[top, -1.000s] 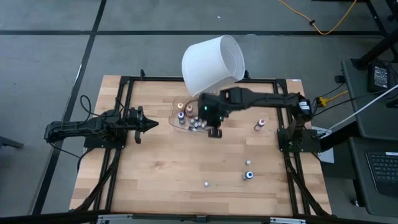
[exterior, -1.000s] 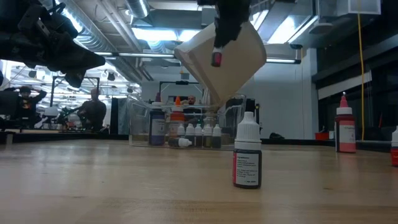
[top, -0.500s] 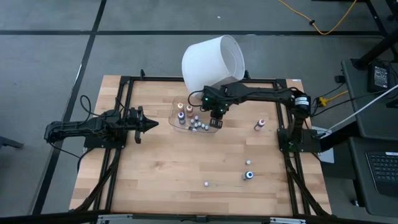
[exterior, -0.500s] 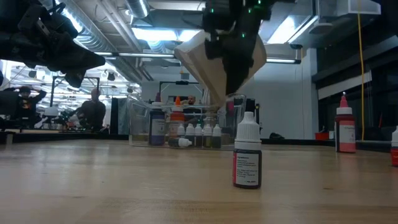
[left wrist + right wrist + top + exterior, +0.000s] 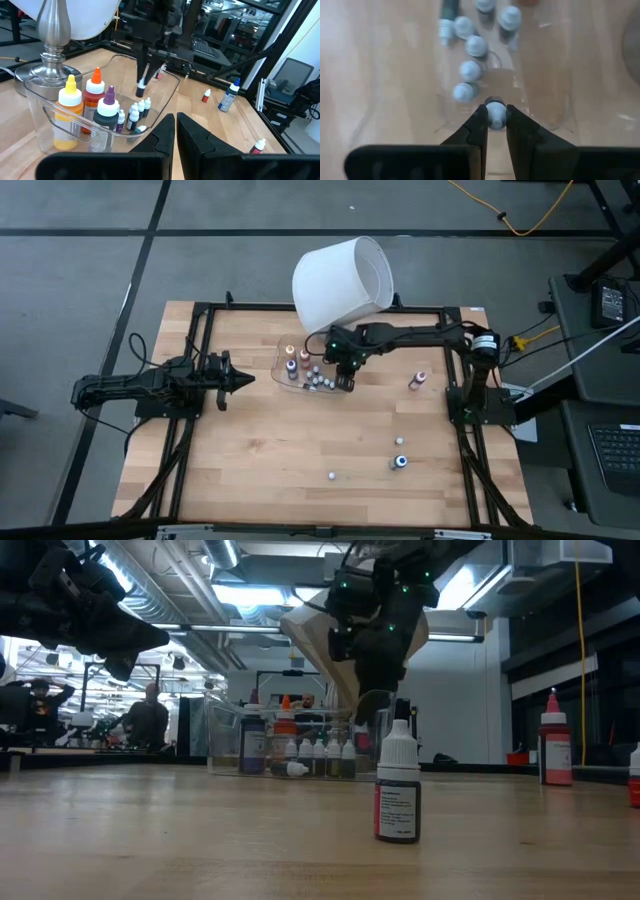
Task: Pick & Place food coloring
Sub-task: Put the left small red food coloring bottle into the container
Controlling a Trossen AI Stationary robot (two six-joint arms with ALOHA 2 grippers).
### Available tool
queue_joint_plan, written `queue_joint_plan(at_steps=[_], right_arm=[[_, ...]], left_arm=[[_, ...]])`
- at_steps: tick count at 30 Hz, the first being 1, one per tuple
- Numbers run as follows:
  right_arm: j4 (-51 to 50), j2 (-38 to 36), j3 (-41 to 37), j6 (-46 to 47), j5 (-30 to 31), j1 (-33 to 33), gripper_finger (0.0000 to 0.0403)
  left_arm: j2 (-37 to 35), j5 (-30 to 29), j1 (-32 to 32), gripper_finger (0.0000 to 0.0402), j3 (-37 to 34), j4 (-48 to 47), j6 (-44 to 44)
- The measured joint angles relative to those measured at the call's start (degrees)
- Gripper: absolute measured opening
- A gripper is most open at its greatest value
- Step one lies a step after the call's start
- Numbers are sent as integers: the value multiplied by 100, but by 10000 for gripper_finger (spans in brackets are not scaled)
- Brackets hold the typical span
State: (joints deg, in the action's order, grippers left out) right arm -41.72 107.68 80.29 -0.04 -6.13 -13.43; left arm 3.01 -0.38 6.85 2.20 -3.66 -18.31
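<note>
A clear plastic tray [image 5: 284,350] sits at the table's far middle, with several food coloring bottles [image 5: 103,107] standing in it. My right gripper [image 5: 346,380] hangs over the tray's right end, shut on a tiny whitish-capped bottle [image 5: 495,113]. Loose bottles stand on the wood: a red-capped one [image 5: 418,380], a blue-capped one [image 5: 400,461] and two small white-capped ones [image 5: 399,441], [image 5: 332,476]. My left gripper [image 5: 246,379] waits shut, left of the tray. My right gripper pinches the tiny bottle by its whitish cap [image 5: 495,107] between the two fingertips [image 5: 479,120], coming from above and pointing down. The bottle [image 5: 141,88] hangs upright below the fingers, inside the tray's walls beside the row of small bottles; whether it touches the floor I cannot tell.
A big white lampshade [image 5: 340,275] on a metal lamp foot [image 5: 50,45] leans over the tray's far side. Black frame rails [image 5: 200,340] border the table. Mostly bare wood lies across the near half. People show in the room beyond [image 5: 150,720].
My right gripper, shut on the bottle throughout, has come down from high above the tray's near rim and moved slightly toward the far edge. The bottle now hangs low inside the tray. The left arm has stayed still.
</note>
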Motion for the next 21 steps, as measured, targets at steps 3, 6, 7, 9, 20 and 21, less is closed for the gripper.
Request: queue_joint_plan(at_steps=[3,6,7,9,20,21], right_arm=[[199,0,-153,118,4,-95,55],[247,88,-173,202,-6,-149,55],[254,132,-173,250,-8,-151,55],[245,208,-173,251,-112,-153,55],[285,350,-175,261,-128,-168,67],[285,350,-175,267,-131,-172,70]], left_arm=[[0,0,0,15,0,1,0],[0,0,0,15,0,0,0],[0,0,0,15,0,0,0],[0,-2,0,15,0,0,0],[0,-2,0,15,0,0,0],[0,-2,0,15,0,0,0]])
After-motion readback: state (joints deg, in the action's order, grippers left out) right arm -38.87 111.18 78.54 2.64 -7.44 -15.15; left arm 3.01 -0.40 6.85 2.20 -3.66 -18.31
